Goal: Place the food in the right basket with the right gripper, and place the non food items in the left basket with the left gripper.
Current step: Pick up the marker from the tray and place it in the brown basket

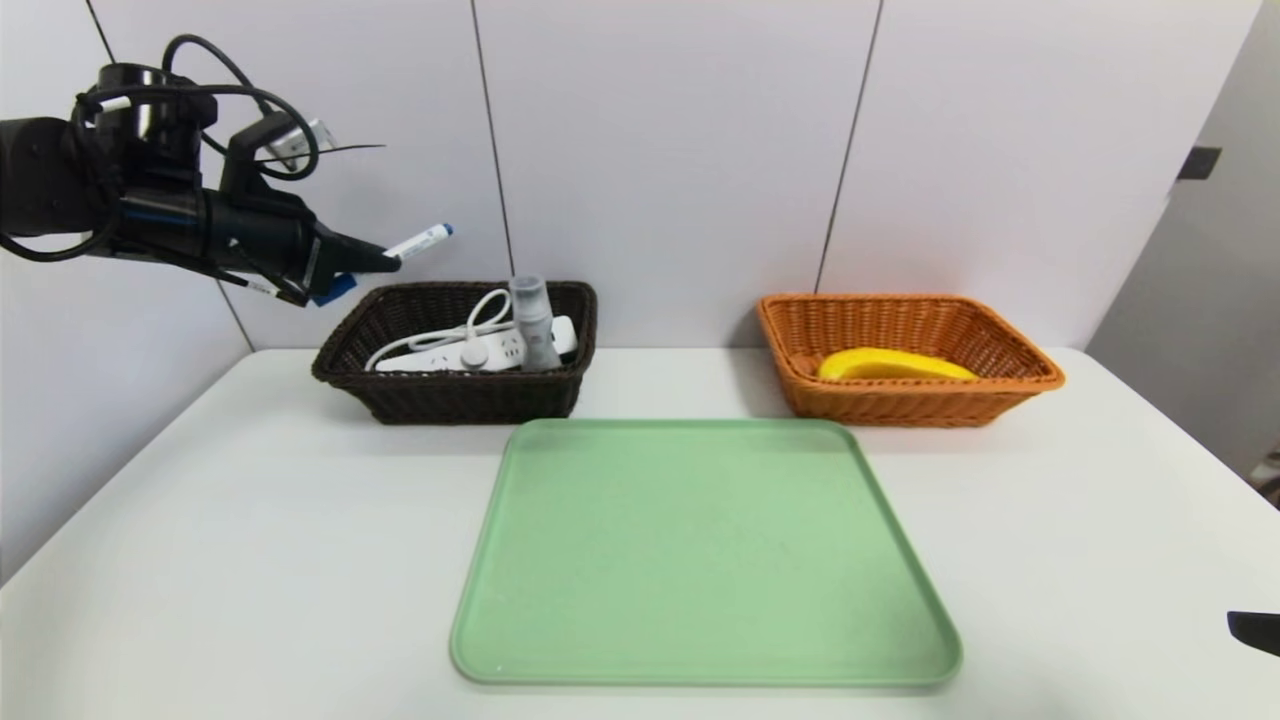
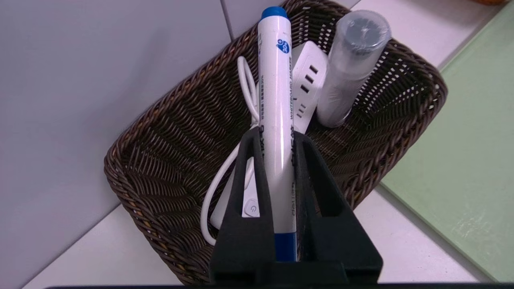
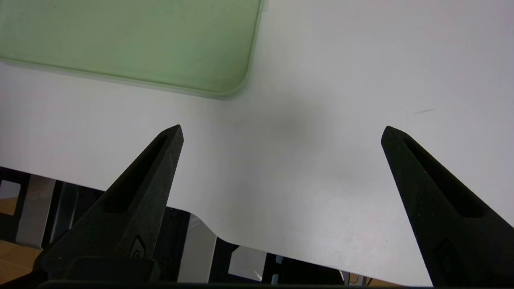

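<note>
My left gripper (image 1: 385, 260) hangs in the air above the left end of the dark brown left basket (image 1: 345, 360), shut on a white marker pen (image 1: 420, 240) with a blue cap. The left wrist view shows the pen (image 2: 275, 100) clamped between my black fingers (image 2: 249, 176), over the basket (image 2: 160, 160). Inside the basket lie a white power strip (image 1: 470, 352) with its cord and an upright white bottle (image 1: 533, 320) with a clear cap. The yellow banana (image 1: 893, 365) lies in the orange right basket (image 1: 1010, 350). My right gripper (image 3: 282, 130) stands open over bare table near its front right corner.
A flat green tray (image 1: 700, 550) lies mid-table in front of both baskets, its corner (image 3: 225, 86) showing in the right wrist view. A white panelled wall stands just behind the baskets. The table's front edge (image 3: 241, 245) is close below my right gripper.
</note>
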